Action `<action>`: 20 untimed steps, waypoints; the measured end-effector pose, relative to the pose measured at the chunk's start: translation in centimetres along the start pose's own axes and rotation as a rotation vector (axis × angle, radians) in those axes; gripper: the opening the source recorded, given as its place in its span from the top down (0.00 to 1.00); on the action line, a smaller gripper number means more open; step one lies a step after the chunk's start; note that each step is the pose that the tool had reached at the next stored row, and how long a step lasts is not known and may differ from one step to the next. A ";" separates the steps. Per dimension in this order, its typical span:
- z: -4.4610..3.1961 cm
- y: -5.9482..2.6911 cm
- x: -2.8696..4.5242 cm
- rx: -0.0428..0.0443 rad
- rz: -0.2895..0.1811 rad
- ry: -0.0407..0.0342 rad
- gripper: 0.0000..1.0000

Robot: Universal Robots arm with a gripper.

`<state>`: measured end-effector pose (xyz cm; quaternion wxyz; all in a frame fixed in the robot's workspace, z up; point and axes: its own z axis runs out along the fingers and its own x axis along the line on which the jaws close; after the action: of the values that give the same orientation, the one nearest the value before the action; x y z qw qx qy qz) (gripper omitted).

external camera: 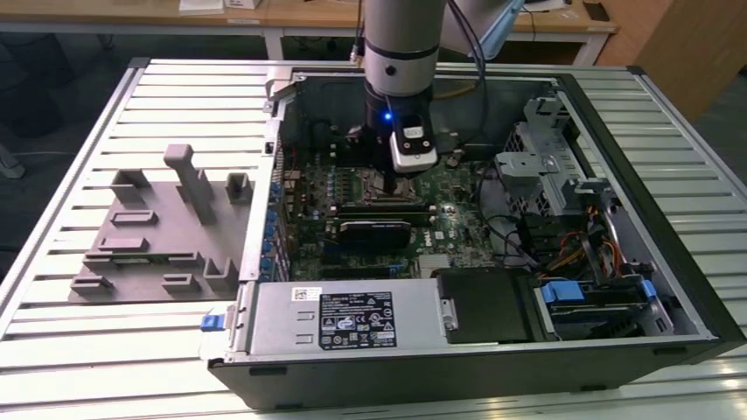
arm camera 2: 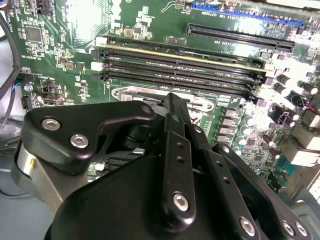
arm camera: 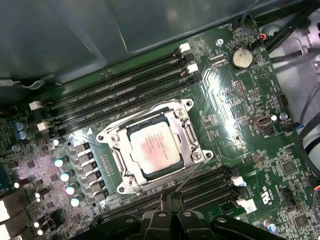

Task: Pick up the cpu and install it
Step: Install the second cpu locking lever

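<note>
We find the cpu (arm camera: 151, 150) already lying flat in the socket frame (arm camera: 192, 137) on the motherboard (arm camera: 235, 100), its silvery top square to the frame's opening in the first wrist view. It looks seated rather than tilted, though we cannot tell from here whether it is fully home or whether the frame is latched over it.

The gripper (arm camera: 169, 199) hangs just beside the socket, its dark fingers (arm camera: 161, 202) drawn together to a narrow tip with nothing between them; in the second wrist view the linkage is folded in and the fingertips (arm camera 2: 172, 102) meet over the edge of the metal frame, apart from the chip. So we judge the pick and the placing done, with the chip let go.

Rows of memory slots (arm camera: 125, 90) run on both sides of the socket. In the exterior view the arm reaches down into the open computer case (external camera: 653, 289) that lies on its side on the slatted bench (external camera: 70, 332), and the grey fixture block (external camera: 152, 236) sits on the bench at the exterior view's left, well apart from the case's interior.
</note>
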<state>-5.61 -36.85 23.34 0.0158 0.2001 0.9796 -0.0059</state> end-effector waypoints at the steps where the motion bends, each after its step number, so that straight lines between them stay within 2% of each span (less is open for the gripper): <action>1: 0.04 -0.03 -0.01 -0.0003 -0.005 0.0000 0.89; 7: 0.27 -0.05 -0.01 -0.0041 -0.083 -0.0035 0.89; 13: 0.48 -0.05 -0.01 -0.0101 -0.164 -0.0108 0.89; 20: 0.59 -0.24 0.24 -0.0131 -0.217 -0.0134 0.89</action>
<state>-5.90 -36.99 22.74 0.0229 0.0925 0.9954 -0.0025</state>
